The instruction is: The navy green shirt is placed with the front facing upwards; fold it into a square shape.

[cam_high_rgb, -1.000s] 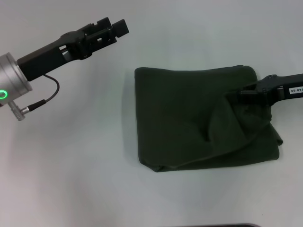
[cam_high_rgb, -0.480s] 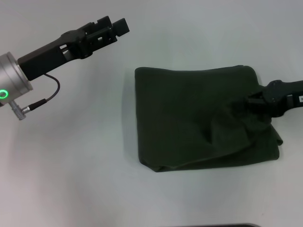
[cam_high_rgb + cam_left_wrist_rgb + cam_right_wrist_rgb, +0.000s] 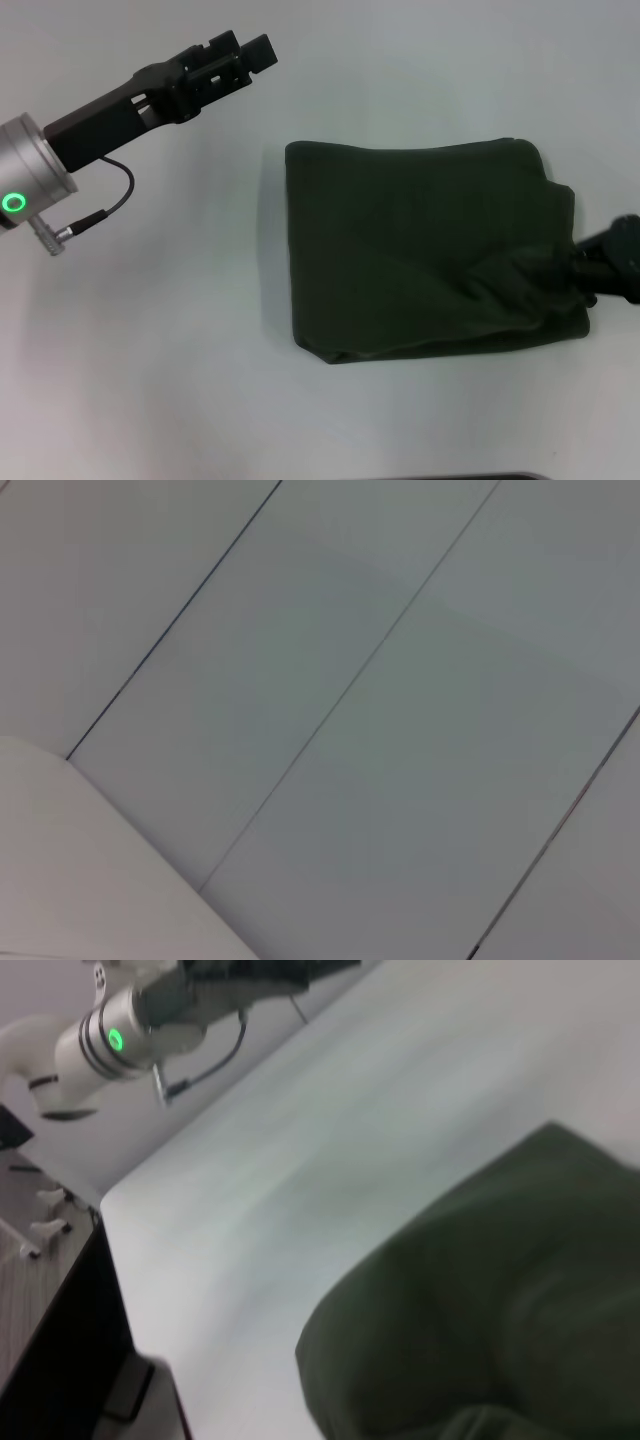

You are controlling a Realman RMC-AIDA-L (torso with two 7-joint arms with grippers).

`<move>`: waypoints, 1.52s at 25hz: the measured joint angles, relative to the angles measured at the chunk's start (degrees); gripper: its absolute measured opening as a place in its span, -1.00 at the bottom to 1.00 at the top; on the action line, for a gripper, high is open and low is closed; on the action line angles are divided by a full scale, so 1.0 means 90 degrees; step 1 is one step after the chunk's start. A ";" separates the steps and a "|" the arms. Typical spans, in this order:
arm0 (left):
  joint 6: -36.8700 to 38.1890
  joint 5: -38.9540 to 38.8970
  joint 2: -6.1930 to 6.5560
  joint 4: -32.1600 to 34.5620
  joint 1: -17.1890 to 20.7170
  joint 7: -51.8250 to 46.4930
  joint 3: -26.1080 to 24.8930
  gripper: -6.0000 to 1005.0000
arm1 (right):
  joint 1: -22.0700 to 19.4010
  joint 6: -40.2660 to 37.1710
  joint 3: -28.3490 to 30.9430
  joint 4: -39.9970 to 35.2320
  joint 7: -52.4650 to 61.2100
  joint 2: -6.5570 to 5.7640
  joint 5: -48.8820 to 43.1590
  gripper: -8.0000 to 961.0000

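The navy green shirt (image 3: 420, 245) lies folded into a rough rectangle right of the table's middle, plain green side up, with no lettering showing. Creases run across its lower right part toward my right gripper (image 3: 592, 268), which sits low at the shirt's right edge, shut on a pinch of the cloth. In the right wrist view the navy green shirt (image 3: 500, 1310) fills the near side. My left gripper (image 3: 245, 55) hangs raised over bare table at the far left, open and holding nothing, well away from the shirt.
The shirt rests on a pale table (image 3: 160, 350). A cable (image 3: 100, 205) loops under the left arm's wrist. A dark edge (image 3: 460, 477) marks the table's near side. The left wrist view shows only pale panels (image 3: 400, 730).
My right gripper has pulled the pinched cloth rightward and nearer, from over the shirt to its right edge. The raised fold has flattened and the shirt's right edge has spread. The left arm barely moved.
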 joint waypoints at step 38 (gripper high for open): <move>-0.0318 -0.0223 0.0039 -0.0304 -0.0172 0.0323 0.0001 0.80 | -0.0121 -0.0426 0.0622 -0.0280 -0.0050 0.0043 -0.1538 -0.56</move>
